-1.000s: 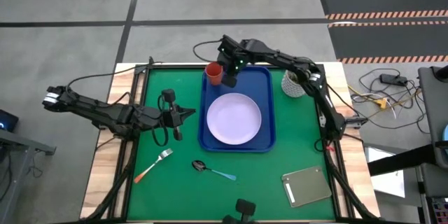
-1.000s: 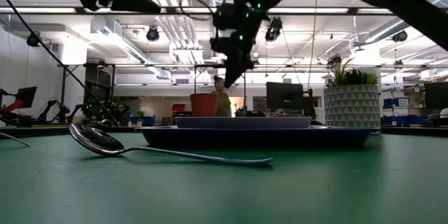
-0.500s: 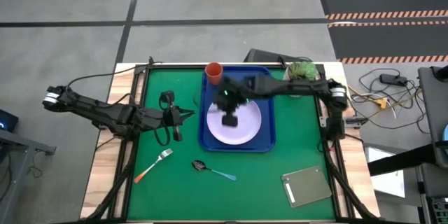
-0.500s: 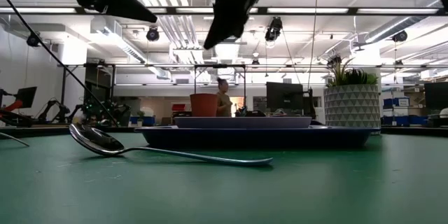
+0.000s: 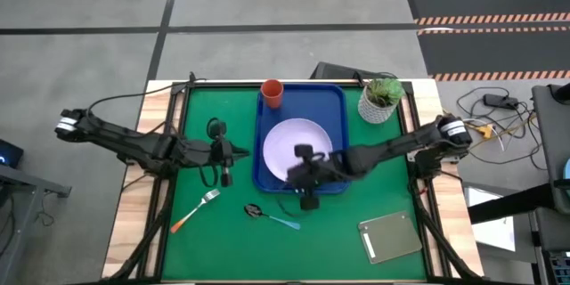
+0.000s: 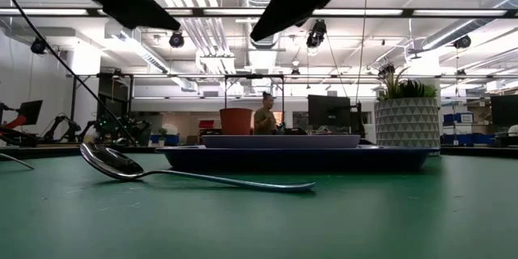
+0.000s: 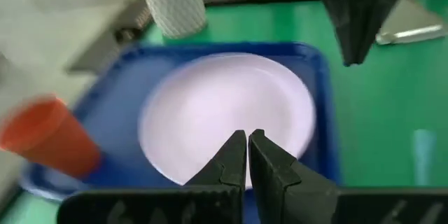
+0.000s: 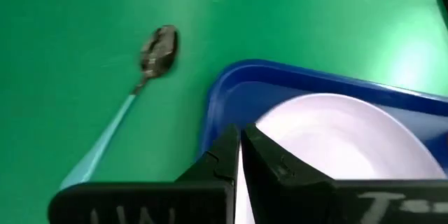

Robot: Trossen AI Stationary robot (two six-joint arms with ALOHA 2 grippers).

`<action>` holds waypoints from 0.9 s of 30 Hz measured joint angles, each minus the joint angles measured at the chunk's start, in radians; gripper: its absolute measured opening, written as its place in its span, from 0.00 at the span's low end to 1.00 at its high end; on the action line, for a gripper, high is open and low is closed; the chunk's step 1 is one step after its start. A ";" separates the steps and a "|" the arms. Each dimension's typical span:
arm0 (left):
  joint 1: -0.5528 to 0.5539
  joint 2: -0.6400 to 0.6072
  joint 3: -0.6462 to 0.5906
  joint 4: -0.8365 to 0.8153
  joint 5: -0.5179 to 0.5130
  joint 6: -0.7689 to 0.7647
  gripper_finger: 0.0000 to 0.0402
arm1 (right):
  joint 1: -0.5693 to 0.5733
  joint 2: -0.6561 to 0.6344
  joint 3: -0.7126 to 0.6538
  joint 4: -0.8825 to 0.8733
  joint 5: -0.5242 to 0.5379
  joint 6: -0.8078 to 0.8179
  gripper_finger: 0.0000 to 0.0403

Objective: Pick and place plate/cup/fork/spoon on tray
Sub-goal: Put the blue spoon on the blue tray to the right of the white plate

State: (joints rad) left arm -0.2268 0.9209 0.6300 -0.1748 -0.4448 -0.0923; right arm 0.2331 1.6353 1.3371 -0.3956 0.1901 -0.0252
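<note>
Right now the blue tray (image 5: 337,107) sits in the middle of the green table (image 5: 205,240), toward the far side. The plate (image 5: 289,142) lies flat inside the tray. The cup (image 5: 272,93) stands upright in the tray's far left corner, apart from the plate.

The spoon (image 5: 267,216) lies on the table, just in front of the tray's near edge, with its dark bowl pointing left. The fork (image 5: 196,209) lies farther left on the table, well apart from the tray.

The right gripper (image 5: 307,198) hangs over the tray's near edge, close to the spoon but not touching it. Its fingers (image 8: 262,155) are pressed together and hold nothing. The left gripper (image 5: 224,154) hangs over the table just left of the tray. Its fingers (image 7: 234,159) are pressed together too, and they are empty.

A white pot with a green plant (image 5: 381,100) stands right of the tray. A grey slab (image 5: 390,237) lies near the table's near right corner. In the low view, a person (image 6: 264,119) is far off in the room.
</note>
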 joint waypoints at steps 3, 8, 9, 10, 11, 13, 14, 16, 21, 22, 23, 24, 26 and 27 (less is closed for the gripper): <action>-0.031 0.055 -0.033 0.016 0.058 -0.145 0.00 | 0.055 -0.011 -0.058 0.046 0.024 0.000 0.02; -0.133 0.172 -0.071 0.009 0.076 -0.434 0.00 | 0.121 -0.011 -0.124 0.093 0.047 0.000 0.02; -0.158 0.194 -0.070 0.007 0.083 -0.490 0.00 | 0.130 -0.011 -0.132 0.097 0.049 0.004 0.02; -0.183 0.217 -0.068 0.005 0.103 -0.547 0.00 | 0.140 -0.011 -0.142 0.098 0.050 0.010 0.02; -0.208 0.240 -0.061 -0.001 0.125 -0.598 0.00 | 0.149 -0.011 -0.151 0.098 0.050 0.019 0.02; -0.257 0.277 -0.039 0.000 0.155 -0.709 0.00 | 0.170 -0.011 -0.173 0.096 0.051 0.035 0.02; -0.281 0.296 -0.026 0.001 0.157 -0.761 0.00 | 0.181 -0.012 -0.184 0.094 0.050 0.039 0.02; -0.321 0.335 -0.002 0.000 0.158 -0.854 0.00 | 0.200 -0.016 -0.205 0.095 0.050 0.058 0.02; -0.391 0.418 0.072 0.003 0.170 -0.975 0.00 | 0.221 -0.027 -0.253 0.100 0.094 0.138 0.02; -0.398 0.429 0.083 0.002 0.172 -0.975 0.00 | 0.221 -0.027 -0.260 0.101 0.107 0.155 0.02; -0.402 0.440 0.090 0.000 0.175 -0.975 0.00 | 0.221 -0.025 -0.266 0.106 0.110 0.170 0.02; -0.404 0.448 0.094 0.000 0.174 -0.975 0.00 | 0.221 -0.018 -0.269 0.122 0.111 0.184 0.02; -0.404 0.460 0.097 0.000 0.172 -0.975 0.00 | 0.221 -0.003 -0.273 0.154 0.110 0.184 0.02; -0.404 0.467 0.098 0.000 0.170 -0.975 0.00 | 0.221 0.006 -0.274 0.165 0.110 0.181 0.02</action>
State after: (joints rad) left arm -0.6304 1.3878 0.7277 -0.1745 -0.2751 -1.0672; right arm 0.4538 1.6411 1.0633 -0.2310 0.3000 0.1555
